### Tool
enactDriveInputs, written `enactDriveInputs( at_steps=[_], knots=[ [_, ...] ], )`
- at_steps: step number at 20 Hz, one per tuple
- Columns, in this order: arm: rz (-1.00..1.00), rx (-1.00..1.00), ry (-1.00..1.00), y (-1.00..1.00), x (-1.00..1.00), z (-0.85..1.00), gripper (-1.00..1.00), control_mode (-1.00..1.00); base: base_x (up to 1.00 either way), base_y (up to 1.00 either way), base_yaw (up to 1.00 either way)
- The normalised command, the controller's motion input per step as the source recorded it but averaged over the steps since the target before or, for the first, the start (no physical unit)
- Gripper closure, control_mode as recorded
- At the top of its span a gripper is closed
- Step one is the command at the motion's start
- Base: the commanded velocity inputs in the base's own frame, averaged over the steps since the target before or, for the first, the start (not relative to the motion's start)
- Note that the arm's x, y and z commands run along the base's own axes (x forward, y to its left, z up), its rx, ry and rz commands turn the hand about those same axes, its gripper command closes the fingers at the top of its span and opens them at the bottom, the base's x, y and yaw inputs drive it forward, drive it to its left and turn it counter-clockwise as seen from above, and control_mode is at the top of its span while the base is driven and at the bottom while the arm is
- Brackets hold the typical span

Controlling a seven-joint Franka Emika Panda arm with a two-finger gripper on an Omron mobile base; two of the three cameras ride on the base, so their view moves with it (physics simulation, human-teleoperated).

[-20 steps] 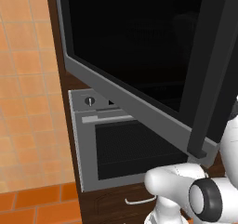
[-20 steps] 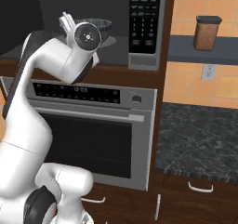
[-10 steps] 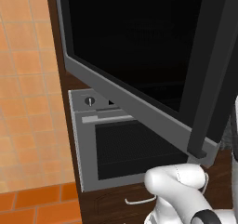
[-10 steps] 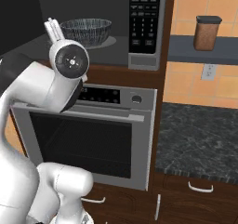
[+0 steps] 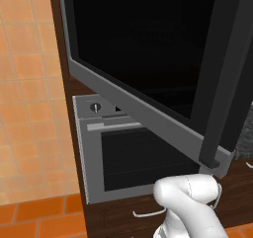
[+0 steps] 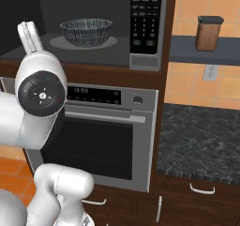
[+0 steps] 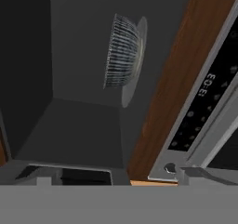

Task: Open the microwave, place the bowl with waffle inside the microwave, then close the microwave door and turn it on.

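Inside the microwave (image 6: 140,28), the bowl (image 6: 86,31) is sitting upright on the round turntable (image 6: 108,42), roughly centred in the cavity; whether a waffle is lying in it cannot be told. The door (image 5: 148,74) is standing swung wide open, its black glass filling the upper part of the left base view, with the handle (image 5: 225,79) running down its right side. Below the cavity, the oven (image 6: 108,140) is showing its display strip and two round knobs. The gripper's fingers are spread wide and holding nothing, though they themselves are barely visible in the hand view, which is looking into the cavity at the bowl (image 7: 122,51) from outside. On a shelf to the right, a brown jar (image 6: 209,33) is standing.
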Motion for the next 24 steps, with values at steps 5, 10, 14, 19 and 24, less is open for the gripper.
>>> enactDriveInputs(
  at_steps=[5,10,14,19,24],
  knots=[
    [0.01,0.09,0.03,0.01,-1.0,0.24,-1.0,-1.0,0.0,0.0,0.0],
    [0.0,0.12,0.01,0.06,-1.0,0.07,-1.0,-1.0,0.0,0.0,0.0],
    [0.0,0.1,-0.07,0.44,-1.0,-0.14,-1.0,-1.0,0.0,0.0,0.0],
    [0.0,0.09,-0.07,0.65,-0.92,-0.13,-1.0,-1.0,0.0,0.0,0.0],
    [-0.09,0.0,-0.02,0.99,-0.07,-0.12,-1.0,-1.0,0.0,0.0,0.0]
  ],
)
